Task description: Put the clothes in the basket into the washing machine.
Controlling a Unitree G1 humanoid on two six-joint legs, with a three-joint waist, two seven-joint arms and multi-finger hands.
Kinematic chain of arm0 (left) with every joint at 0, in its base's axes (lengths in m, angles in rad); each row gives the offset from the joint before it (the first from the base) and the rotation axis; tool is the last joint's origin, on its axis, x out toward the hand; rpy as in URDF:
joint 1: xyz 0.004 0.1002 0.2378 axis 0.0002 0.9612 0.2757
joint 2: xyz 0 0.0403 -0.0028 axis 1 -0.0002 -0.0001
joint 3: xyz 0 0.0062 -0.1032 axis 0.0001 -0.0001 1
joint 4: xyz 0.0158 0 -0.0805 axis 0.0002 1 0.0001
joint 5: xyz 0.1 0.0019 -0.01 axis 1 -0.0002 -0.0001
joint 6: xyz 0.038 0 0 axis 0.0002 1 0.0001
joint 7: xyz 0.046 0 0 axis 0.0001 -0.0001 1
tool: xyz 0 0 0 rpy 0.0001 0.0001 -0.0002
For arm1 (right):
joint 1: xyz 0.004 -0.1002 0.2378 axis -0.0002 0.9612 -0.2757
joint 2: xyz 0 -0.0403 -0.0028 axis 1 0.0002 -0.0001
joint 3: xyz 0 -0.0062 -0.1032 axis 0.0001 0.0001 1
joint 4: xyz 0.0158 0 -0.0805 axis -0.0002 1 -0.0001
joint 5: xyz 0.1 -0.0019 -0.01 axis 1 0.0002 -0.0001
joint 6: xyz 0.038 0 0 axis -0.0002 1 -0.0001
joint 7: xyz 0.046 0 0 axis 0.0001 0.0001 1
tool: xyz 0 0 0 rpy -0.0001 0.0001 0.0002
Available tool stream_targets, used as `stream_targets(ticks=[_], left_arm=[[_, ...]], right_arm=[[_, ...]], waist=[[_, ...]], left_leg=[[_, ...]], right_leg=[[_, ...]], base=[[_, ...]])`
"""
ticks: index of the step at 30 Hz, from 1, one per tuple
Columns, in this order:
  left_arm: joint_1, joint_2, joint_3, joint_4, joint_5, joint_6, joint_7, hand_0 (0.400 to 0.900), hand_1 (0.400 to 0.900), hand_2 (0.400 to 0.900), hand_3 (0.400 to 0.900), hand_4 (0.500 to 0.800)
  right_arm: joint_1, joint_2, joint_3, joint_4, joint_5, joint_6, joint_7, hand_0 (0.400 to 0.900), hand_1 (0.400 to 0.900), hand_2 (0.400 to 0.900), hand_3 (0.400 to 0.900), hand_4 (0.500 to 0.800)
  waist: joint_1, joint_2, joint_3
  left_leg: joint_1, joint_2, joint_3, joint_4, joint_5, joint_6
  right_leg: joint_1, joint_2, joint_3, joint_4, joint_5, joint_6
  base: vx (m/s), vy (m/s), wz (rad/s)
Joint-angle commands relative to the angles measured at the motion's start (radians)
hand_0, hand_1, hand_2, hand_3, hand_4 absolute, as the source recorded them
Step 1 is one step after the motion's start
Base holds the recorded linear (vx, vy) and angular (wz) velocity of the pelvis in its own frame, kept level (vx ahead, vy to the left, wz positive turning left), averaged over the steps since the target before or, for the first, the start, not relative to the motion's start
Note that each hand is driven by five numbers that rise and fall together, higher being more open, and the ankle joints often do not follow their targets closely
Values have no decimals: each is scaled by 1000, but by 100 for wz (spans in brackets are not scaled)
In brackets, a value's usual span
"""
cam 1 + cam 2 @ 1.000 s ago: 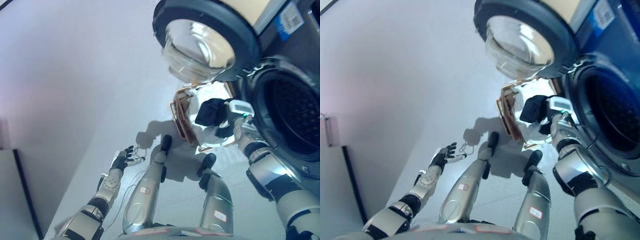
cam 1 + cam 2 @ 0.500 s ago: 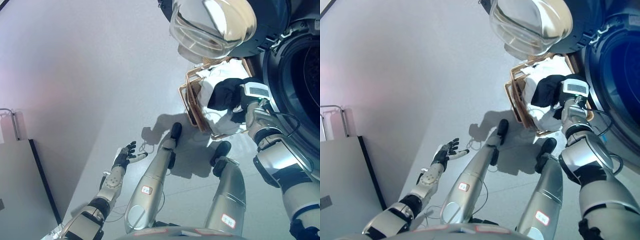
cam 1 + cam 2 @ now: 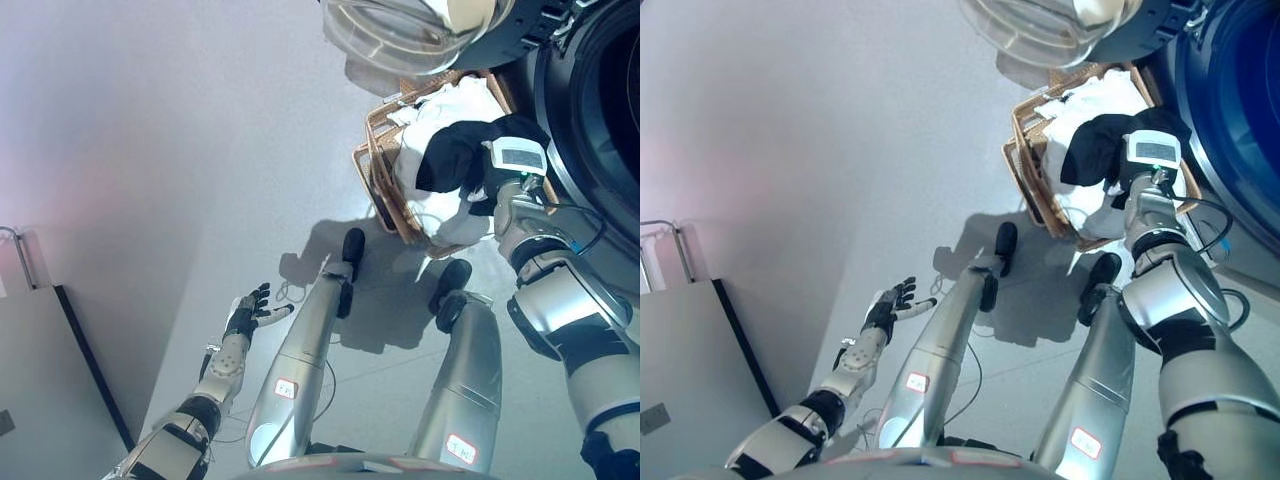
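My left hand (image 3: 243, 318) hangs open and empty near left. Farther right, my right hand (image 3: 488, 188), fingers hidden, meets a black garment (image 3: 452, 152) over the basket (image 3: 372, 175); white clothes (image 3: 432, 120) remain, washing machine (image 3: 600, 100) beyond.

A woven wicker basket (image 3: 378, 170) was seen, holding soft matt cloth, white (image 3: 440, 120) and black (image 3: 455, 155). The washer door (image 3: 400, 30) was glossy clear glass; the floor (image 3: 150, 150) was smooth, faintly shiny.
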Motion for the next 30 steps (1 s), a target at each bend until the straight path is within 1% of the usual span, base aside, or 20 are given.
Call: stream_targets(ticks=[1,3,4,5,6,7,8,12,15,19,22,26,28,29,30], left_arm=[[49,13,23,58,-46,-13,36,900,900,900,900,800],[49,14,26,61,-48,-14,37,900,900,900,900,800],[52,13,29,59,-51,-13,34,900,900,900,900,800],[55,12,31,58,-56,-13,32,900,900,900,900,800],[56,14,40,61,-64,-14,30,900,900,900,900,800],[56,14,43,62,-72,-14,28,900,900,900,900,800],[59,11,43,65,-73,-16,27,900,900,900,900,800],[65,-3,37,80,-67,-18,31,900,900,900,900,800],[64,-16,28,99,-53,-19,28,900,900,900,900,800],[40,-20,29,143,-30,-21,33,900,900,900,900,800],[17,-13,39,164,-20,-21,41,900,900,900,900,800],[7,-13,48,188,-13,-19,41,900,900,900,900,800],[10,-9,54,195,-8,-17,43,900,900,900,900,800],[9,-6,59,195,-7,-17,44,900,900,900,900,800],[12,-2,64,195,-7,-18,43,900,900,900,900,800]], right_arm=[[-46,-79,62,17,20,15,2,900,900,900,900,800],[-60,-85,59,25,34,16,-1,900,900,900,900,800],[-57,-88,53,24,42,15,-1,647,647,647,647,648],[-54,-95,49,24,52,13,1,573,573,573,573,604],[-67,-109,48,26,65,9,7,549,549,549,549,589],[-74,-115,51,28,66,9,4,424,424,424,424,514],[-83,-124,53,31,67,10,0,400,400,400,400,500],[-98,-150,50,34,75,10,-12,400,400,400,400,500],[-72,-157,31,49,70,9,-22,400,400,400,400,500],[-54,-141,18,35,54,11,-38,400,400,400,400,500],[-73,-128,17,14,64,9,-48,400,400,400,400,500],[-57,-95,-64,-19,181,-16,-74,400,400,400,400,500],[-33,-79,-137,-23,279,-36,-83,400,400,400,400,500],[-25,-75,-177,-27,337,-49,-87,400,400,400,400,500],[-2,-71,-241,-24,421,-65,-94,400,400,400,400,500]], waist=[[-3,48,-9],[-1,53,-13],[0,55,-16],[3,57,-18],[7,60,-22],[9,61,-24],[10,62,-27],[10,67,-35],[20,76,-38],[27,72,-43],[16,58,-40],[4,35,-45],[2,24,-50],[6,24,-57],[4,19,-62]], left_leg=[[-18,-9,-5,73,-135,-66],[-32,-11,-4,71,-134,-65],[-36,-10,-3,68,-132,-64],[-42,-11,-1,65,-130,-64],[-50,-13,0,63,-129,-64],[-58,-14,0,64,-128,-64],[-64,-16,2,62,-128,-64],[-85,-21,10,73,-129,-61],[-69,-21,11,55,-121,-58],[-24,-14,9,4,-100,-55],[24,-4,4,-53,-83,-54],[98,13,-5,-127,-57,-55],[152,21,-6,-167,-47,-55],[169,26,-8,-203,-13,-52],[203,28,-8,-224,-9,-53]], right_leg=[[43,42,42,51,-71,24],[21,41,47,52,-70,24],[17,41,49,49,-70,24],[15,41,48,46,-70,24],[8,41,50,46,-70,26],[-1,41,54,47,-71,26],[-12,38,59,51,-74,26],[-40,35,77,68,-75,29],[-24,31,73,57,-71,30],[16,38,64,18,-59,30],[62,47,57,-31,-40,29],[140,68,44,-106,-12,32],[202,82,30,-154,-1,32],[223,93,20,-194,32,27],[264,99,12,-226,39,28]], base=[[10,12,-5],[26,15,-5],[36,8,-5],[35,0,-2],[33,-8,1],[35,2,1],[33,15,-1],[37,24,-4],[49,-14,0],[39,-23,-6],[12,-42,-6],[14,-49,-10],[-8,-45,-15],[-34,-35,-14],[-32,-30,-10]])
